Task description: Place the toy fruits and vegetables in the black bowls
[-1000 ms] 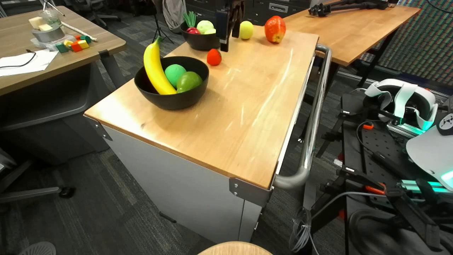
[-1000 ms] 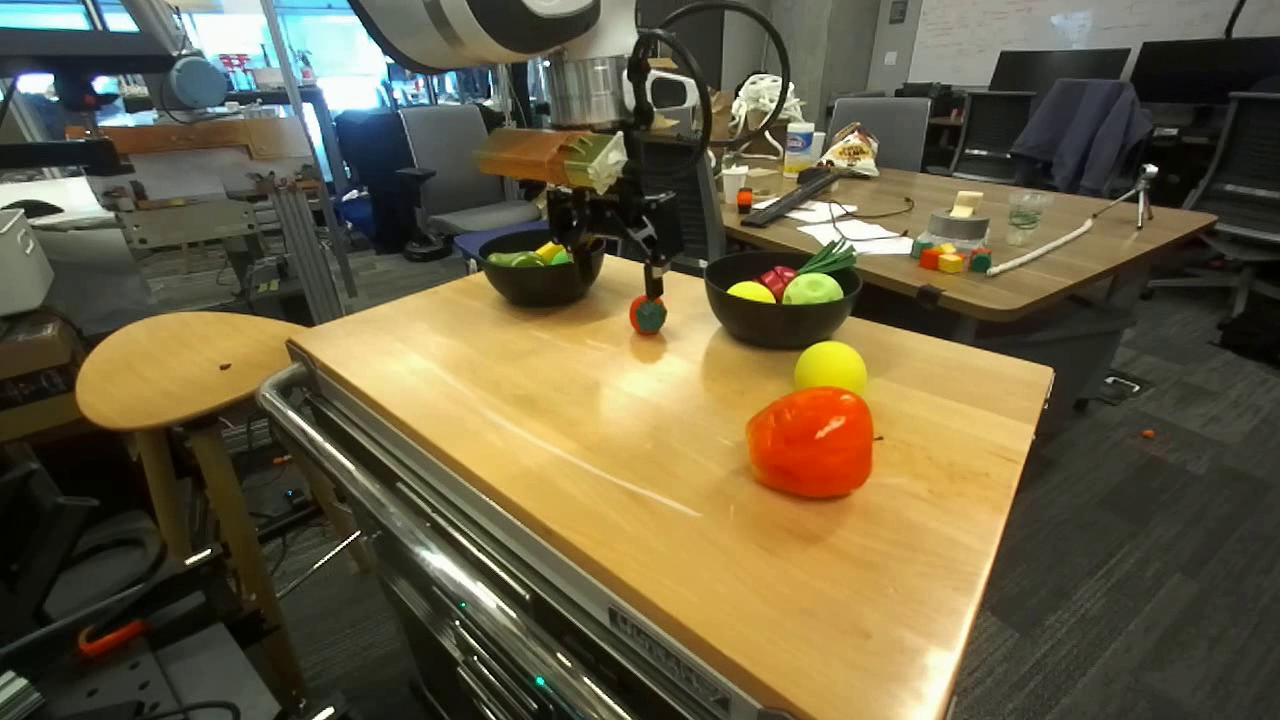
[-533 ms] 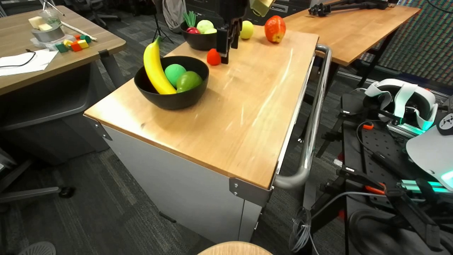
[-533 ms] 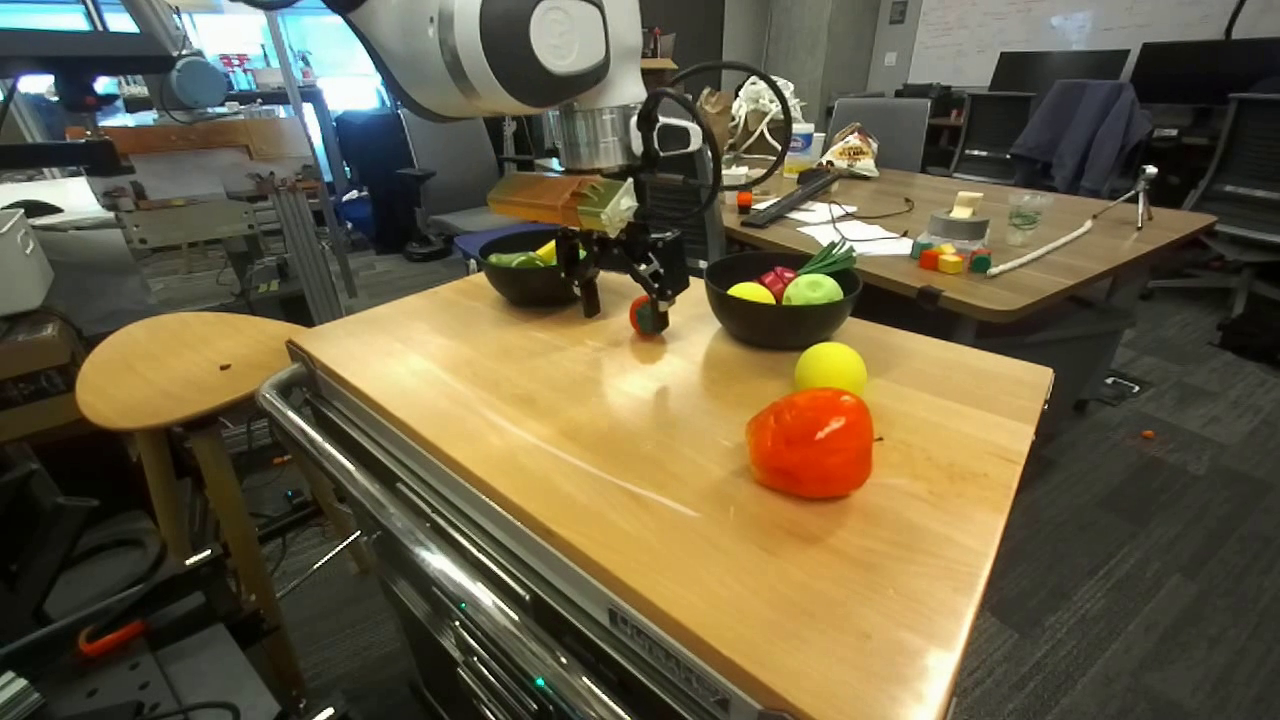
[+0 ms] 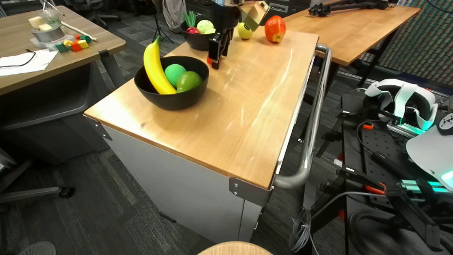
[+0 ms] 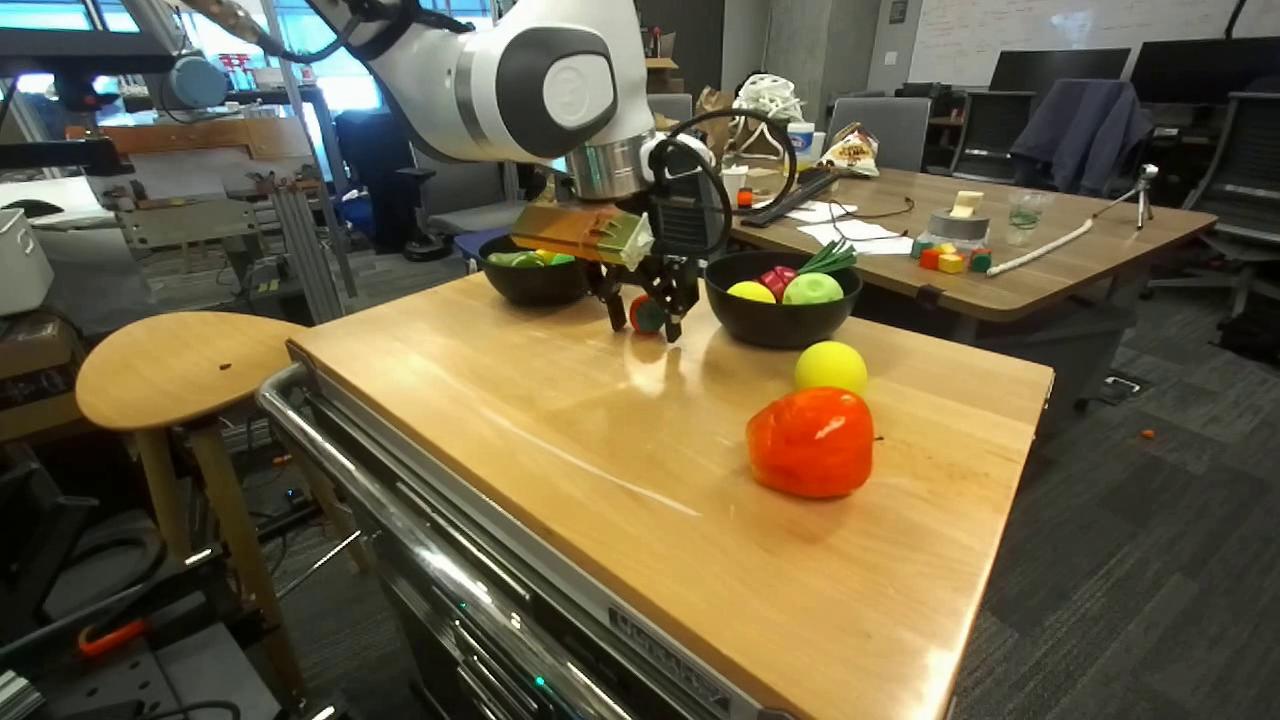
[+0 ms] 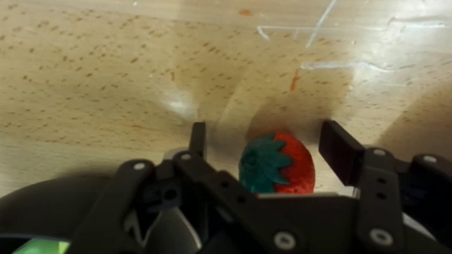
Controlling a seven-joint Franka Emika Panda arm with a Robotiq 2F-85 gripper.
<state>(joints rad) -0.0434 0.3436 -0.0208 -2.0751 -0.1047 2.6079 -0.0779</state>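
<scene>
Red toy fruit (image 6: 812, 445), one, lies nearest on the wooden cart top (image 6: 560, 400) in an exterior view, one yellow toy ball (image 6: 830, 366) just behind. Farther, the arm (image 6: 545, 85) points its gripper (image 6: 645, 331) downward, jaws parted wide, one toy strawberry (image 7: 279, 163) between them on the cart top. Two laden black bowls (image 6: 783, 326) stand near; beyond, a desk (image 6: 1080, 250) and chairs (image 6: 900, 130).

You've got a wooden bench (image 6: 540, 400) with one black bowl (image 5: 177, 101) and a second black bowl (image 5: 196, 42) along the same long side, a strawberry (image 7: 277, 164) roughly between them, plus a yellow ball (image 6: 831, 366) and a glossy red fruit (image 6: 812, 445) chilling toward one end.
</scene>
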